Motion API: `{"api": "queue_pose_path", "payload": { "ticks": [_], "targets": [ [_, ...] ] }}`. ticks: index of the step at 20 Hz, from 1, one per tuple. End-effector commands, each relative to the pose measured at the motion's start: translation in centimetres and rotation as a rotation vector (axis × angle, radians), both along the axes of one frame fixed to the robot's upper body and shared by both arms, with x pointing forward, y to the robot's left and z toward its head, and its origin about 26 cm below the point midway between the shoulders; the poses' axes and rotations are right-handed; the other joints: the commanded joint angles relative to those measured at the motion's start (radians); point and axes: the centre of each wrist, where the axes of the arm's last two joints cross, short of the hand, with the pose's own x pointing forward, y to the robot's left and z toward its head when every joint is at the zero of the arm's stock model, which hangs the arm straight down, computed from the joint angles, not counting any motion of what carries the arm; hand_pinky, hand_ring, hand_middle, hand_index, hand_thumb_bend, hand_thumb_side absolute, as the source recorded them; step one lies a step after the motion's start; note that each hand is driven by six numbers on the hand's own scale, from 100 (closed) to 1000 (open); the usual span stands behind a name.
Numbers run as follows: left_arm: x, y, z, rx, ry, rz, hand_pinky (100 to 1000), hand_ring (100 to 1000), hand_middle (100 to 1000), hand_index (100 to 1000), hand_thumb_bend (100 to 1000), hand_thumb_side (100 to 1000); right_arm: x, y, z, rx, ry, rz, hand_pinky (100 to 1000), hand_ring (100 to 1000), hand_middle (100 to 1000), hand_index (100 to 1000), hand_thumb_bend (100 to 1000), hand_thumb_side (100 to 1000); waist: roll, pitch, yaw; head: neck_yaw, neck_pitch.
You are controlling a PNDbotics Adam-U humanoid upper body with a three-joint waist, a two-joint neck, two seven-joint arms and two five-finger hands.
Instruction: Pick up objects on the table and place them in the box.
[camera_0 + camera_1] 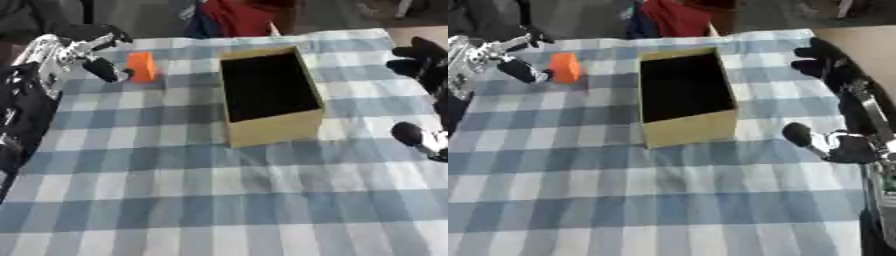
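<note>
An orange block [140, 66] stands upright on the checked cloth at the far left. My left hand [86, 49] is right beside it, open, with the thumb [108, 70] touching the block's left side and the fingers spread above and behind it. An open cardboard box [273, 128] with a dark inside sits in the middle of the table, to the right of the block. At the right edge my right hand [831, 70] hovers open, fingers pointing left toward the box and thumb [798, 134] lower down, holding nothing.
A blue and white checked cloth [219, 200] covers the table, with wide room in front of the box. A red [249, 15] cloth lies beyond the far edge.
</note>
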Motion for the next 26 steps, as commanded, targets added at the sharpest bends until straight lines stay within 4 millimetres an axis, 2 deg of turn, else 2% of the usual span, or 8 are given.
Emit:
{"api": "queue_pose_path", "payload": {
  "ticks": [1,20,24,26],
  "targets": [
    [-0.3,0.5,1.7,0.010,-0.063,0.017,835,835,861,910,317,249,-0.1,-0.4,1.3,-0.009,-0.038,0.001,871,837,854,1000,711,596,0.001,-0.014,-0.003,0.001,-0.012],
    [-0.4,0.8,0.8,0.029,-0.131,0.079,826,827,848,901,318,249,-0.3,-0.9,2.1,0.008,-0.053,-0.001,875,839,852,1000,700,603,0.017,0.030,-0.027,0.005,-0.031],
    [-0.4,0.8,0.6,0.043,-0.157,0.097,800,786,805,889,327,226,-0.3,-0.9,2.2,0.009,-0.054,0.000,875,839,852,1000,700,604,0.017,0.034,-0.026,0.005,-0.031],
    [-0.4,0.8,0.4,0.050,-0.161,0.104,771,738,751,868,323,192,-0.3,-0.9,2.2,0.010,-0.054,0.000,875,839,852,1000,699,604,0.017,0.034,-0.026,0.005,-0.032]
  ]
}}
